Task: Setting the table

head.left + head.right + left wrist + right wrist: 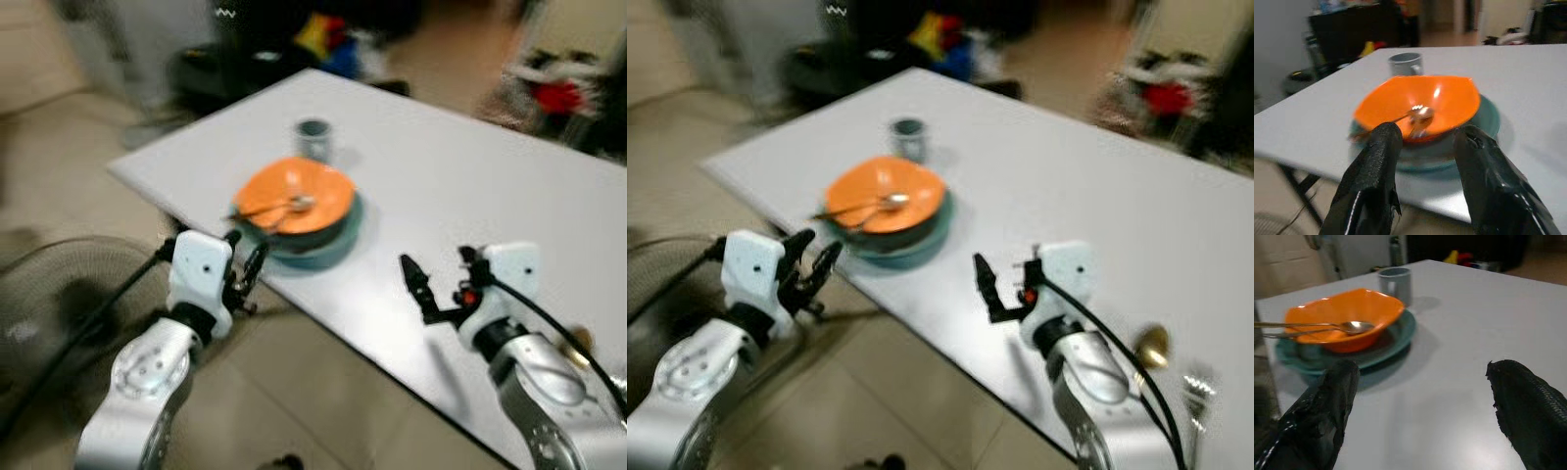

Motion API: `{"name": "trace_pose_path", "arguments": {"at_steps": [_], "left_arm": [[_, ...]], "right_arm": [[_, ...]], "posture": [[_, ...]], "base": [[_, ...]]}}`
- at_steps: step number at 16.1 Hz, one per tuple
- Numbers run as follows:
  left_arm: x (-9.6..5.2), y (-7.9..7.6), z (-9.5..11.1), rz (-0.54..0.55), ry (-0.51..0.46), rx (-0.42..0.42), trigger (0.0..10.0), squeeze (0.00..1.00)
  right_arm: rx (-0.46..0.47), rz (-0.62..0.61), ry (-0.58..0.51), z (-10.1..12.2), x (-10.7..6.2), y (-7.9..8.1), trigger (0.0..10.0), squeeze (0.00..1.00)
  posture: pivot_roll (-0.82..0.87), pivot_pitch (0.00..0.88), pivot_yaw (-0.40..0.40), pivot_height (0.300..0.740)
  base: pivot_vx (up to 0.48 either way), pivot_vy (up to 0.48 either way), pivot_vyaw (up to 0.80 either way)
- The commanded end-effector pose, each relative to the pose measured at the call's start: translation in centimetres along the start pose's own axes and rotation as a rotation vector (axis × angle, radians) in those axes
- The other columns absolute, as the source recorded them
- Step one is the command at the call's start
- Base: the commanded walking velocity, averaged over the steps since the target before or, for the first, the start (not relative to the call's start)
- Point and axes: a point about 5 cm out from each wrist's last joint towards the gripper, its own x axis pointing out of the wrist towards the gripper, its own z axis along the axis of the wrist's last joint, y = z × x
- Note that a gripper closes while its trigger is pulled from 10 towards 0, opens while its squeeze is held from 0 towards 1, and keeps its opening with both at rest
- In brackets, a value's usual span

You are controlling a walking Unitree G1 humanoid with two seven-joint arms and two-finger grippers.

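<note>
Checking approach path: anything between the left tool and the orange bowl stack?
Nothing visible. The left tool, fingers open, sits off the table edge facing the orange bowl on the teal plate. The spoon lies in the bowl; the grey cup stands behind it.

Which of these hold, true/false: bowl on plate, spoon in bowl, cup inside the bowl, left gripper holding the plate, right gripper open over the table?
1. The orange bowl sits on the teal plate. True.
2. A spoon lies in the bowl. True.
3. The grey cup stands inside the bowl. False: it stands on the table behind the plate.
4. The left gripper holds the plate. False: it is open and empty, just short of the table edge.
5. The right gripper is open above the table. True, and it holds nothing.
</note>
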Motion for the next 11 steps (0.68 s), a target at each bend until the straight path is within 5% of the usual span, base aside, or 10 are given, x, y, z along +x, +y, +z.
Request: {"name": "trace_pose_path", "arguments": {"at_steps": [1,8,11], "left_arm": [[-0.25,0.10,0.22,0.004,-0.006,0.025,10.0,0.00],[-0.36,0.43,0.27,0.027,-0.004,0.025,10.0,0.00],[-0.24,0.39,0.30,0.019,-0.003,0.030,10.0,0.00]], "right_arm": [[0.017,0.002,0.006,-0.27,0.17,0.05,10.0,1.00],[0.045,0.040,0.010,-0.46,0.60,0.64,10.0,1.00],[0.051,0.034,0.006,-0.44,0.81,0.68,10.0,1.00]], "posture": [[0.11,0.000,0.023,0.740],[0.12,0.000,0.014,0.740],[0.12,0.000,0.016,0.740]], "base": [[0.000,0.000,0.80],[0.000,0.000,0.80],[0.000,0.281,0.80]]}}
